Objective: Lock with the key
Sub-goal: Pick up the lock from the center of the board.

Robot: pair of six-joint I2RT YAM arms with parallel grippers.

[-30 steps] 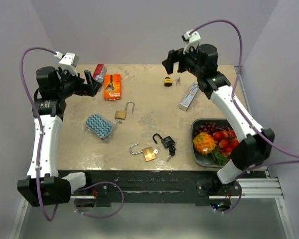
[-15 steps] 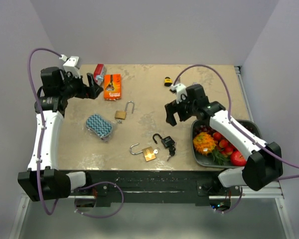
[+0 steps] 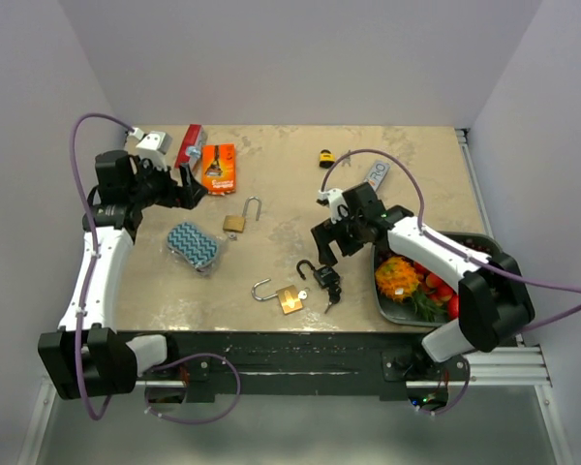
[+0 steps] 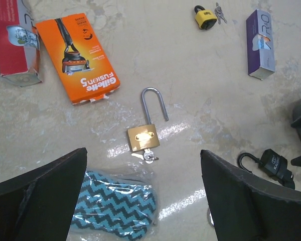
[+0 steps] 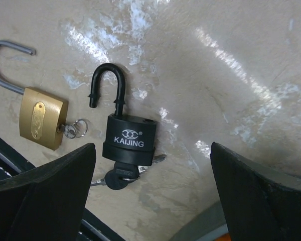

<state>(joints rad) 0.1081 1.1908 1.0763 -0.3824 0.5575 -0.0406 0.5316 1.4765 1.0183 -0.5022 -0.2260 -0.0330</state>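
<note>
Black padlock (image 5: 129, 138) lies flat on the table (image 3: 271, 174) near the front edge, shackle open, key (image 5: 118, 181) in its base. Right gripper (image 3: 331, 244) hovers over it, jaws wide and empty. 1 brass padlock (image 3: 290, 299) lies just beside it. Left gripper (image 3: 189, 186), well apart, is also spread wide.

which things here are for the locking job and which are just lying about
Job: black padlock, shackle open, key in; long-shackle brass padlock; squat brass padlock; small yellow padlock.
Lying about: orange razor pack; red carton; blue zigzag pouch; purple-and-white box; grey fruit tray.
</note>
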